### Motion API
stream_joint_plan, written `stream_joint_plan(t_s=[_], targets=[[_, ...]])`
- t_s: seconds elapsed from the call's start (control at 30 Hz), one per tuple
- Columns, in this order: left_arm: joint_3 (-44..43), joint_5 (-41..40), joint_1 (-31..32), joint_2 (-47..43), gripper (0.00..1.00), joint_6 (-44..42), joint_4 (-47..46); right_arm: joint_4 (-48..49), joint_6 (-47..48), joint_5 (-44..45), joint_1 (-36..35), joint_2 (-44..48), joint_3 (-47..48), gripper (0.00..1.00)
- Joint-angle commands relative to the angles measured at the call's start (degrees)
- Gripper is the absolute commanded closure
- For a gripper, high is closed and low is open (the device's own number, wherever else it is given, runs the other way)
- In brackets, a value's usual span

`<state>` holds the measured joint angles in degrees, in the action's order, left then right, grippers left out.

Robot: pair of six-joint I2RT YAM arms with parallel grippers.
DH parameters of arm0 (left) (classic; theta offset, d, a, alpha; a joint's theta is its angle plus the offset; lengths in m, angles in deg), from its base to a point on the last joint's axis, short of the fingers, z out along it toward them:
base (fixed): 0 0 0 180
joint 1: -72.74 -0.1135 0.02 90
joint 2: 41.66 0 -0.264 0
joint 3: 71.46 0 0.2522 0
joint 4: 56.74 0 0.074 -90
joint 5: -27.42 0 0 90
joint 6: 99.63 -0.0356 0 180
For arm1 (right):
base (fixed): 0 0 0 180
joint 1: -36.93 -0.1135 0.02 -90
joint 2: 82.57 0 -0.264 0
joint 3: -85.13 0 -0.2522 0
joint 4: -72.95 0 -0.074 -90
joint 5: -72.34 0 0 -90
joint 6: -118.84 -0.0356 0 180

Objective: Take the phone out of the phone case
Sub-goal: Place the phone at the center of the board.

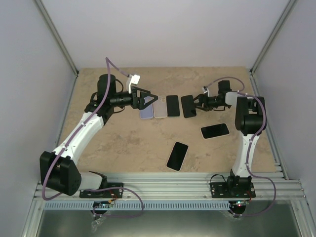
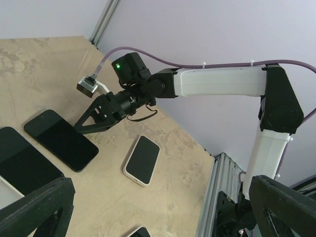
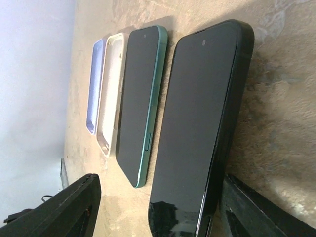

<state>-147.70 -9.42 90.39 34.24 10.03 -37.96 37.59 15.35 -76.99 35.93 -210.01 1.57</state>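
Phone [image 3: 197, 123] lies inside the spread right tool [image 3: 160, 195].

The near end of the black phone in its black case [image 3: 197, 123] runs off the right wrist view at 6 o'clock, between the cropped dark fingers [image 3: 74, 210] of the right gripper [image 3: 163, 187], so contact there cannot be told. In the left wrist view a black-screened phone [image 2: 19, 158] at 9 o'clock is cut by the edge and partly covered by a finger [image 2: 34, 207] of the left gripper [image 2: 158, 207], while another dark phone [image 2: 140, 232] shows only a corner at 6 o'clock. From above, the left gripper hides one end of the lavender case [image 1: 146, 113].
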Motion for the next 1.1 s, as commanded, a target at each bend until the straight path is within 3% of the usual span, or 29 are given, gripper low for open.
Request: stream_joint_plan(t_s=[0.0,0.53,0.83,1.07], targets=[[0.2,-0.8,0.2,0.0,0.01,-1.4,0.3,-0.4,0.8,-1.5,-0.6,2.9,-0.2,0.33],[-0.1,-2.4,0.2,-0.2,0.01,-1.0,0.9,-1.7,1.5,-1.6,-2.1,1.8,1.0,0.24],[-0.9,-5.5,0.2,-0.5,0.01,-3.7,4.7,-3.2,3.2,3.4,-1.6,5.5,1.4,0.04],[-2.2,-7.2,0.2,-0.1,0.01,-7.0,8.8,-3.6,5.4,7.5,-1.1,11.3,0.7,0.02]])
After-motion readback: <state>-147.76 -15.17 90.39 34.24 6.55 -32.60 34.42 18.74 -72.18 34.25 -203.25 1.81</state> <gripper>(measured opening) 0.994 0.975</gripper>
